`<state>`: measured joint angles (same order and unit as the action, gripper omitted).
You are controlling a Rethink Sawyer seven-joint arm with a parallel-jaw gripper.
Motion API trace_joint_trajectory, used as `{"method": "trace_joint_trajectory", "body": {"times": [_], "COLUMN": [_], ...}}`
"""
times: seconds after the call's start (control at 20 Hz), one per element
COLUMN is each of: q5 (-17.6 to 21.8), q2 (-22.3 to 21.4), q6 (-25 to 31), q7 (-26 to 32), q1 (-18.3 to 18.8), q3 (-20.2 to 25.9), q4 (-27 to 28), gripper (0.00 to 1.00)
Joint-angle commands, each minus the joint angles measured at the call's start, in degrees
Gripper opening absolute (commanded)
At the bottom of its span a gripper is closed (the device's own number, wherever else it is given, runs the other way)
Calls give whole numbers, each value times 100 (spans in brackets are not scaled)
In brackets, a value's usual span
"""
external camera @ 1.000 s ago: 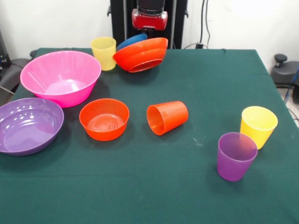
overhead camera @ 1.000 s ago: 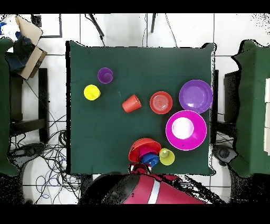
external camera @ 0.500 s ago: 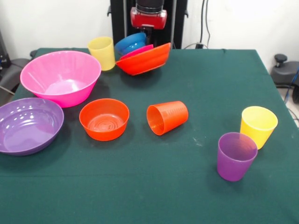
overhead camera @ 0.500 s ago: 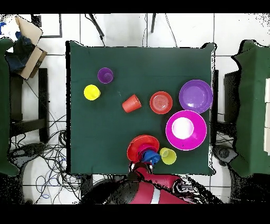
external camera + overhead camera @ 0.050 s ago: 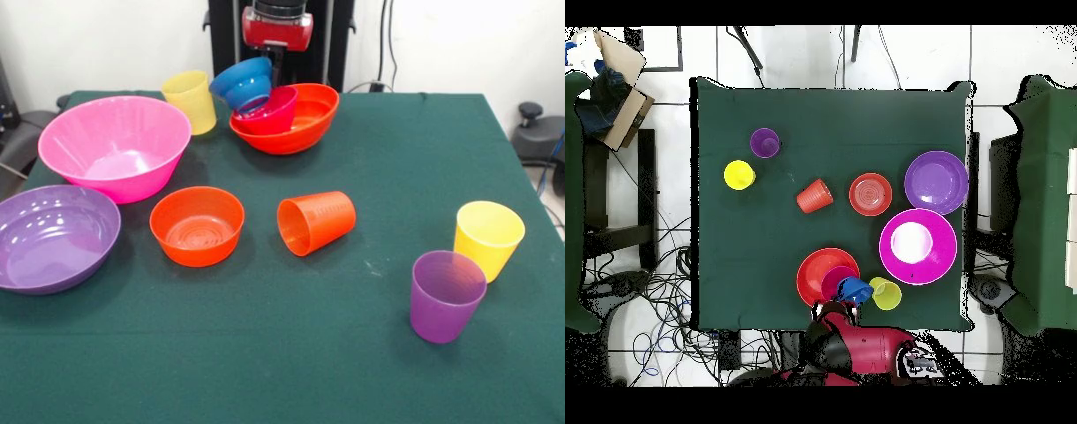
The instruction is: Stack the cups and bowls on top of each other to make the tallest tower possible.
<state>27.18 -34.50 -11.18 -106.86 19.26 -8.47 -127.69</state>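
My gripper (image 5: 274,69) is at the table's far edge, shut on the rim of the small blue bowl (image 5: 242,83), which hangs tilted. Under it a magenta bowl (image 5: 270,111) sits inside the wide orange bowl (image 5: 300,124), which rests flat on the table. A yellow cup (image 5: 190,99) leans beside the blue bowl. The big pink bowl (image 5: 115,146), purple bowl (image 5: 53,234) and small orange bowl (image 5: 196,225) stand apart on the left. An orange cup (image 5: 316,221) lies on its side. Another yellow cup (image 5: 488,238) and a purple cup (image 5: 446,294) stand upright at right.
The overhead view shows the arm (image 5: 855,348) over the table's edge beside the wide orange bowl (image 5: 815,275). The big pink bowl (image 5: 917,246) is close to the yellow cup (image 5: 886,294). Other tables flank the green table (image 5: 825,120).
The wide orange bowl, tilted up on edge a second ago, has dropped flat onto the table. The magenta bowl has settled inside it, and the blue bowl has tipped over towards the yellow cup.
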Motion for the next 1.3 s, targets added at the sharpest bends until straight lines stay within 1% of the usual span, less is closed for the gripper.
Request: {"method": "trace_joint_trajectory", "body": {"times": [0.05, 0.25, 0.5, 0.75, 1.1, 1.3], "q5": [-95, -177, -309, -465, -473, -465], "q2": [-183, -226, -100, -251, -174, -151], "q6": [780, 786, 684, 762, 640, 619], "q7": [-461, -550, -703, -744, -756, -747], "q1": [-119, -267, -507, -707, -740, -695], "q3": [737, 710, 672, 561, 520, 547], "q4": [220, 200, 272, 226, 197, 204], "gripper": [0, 0, 0, 0, 0, 0]}}
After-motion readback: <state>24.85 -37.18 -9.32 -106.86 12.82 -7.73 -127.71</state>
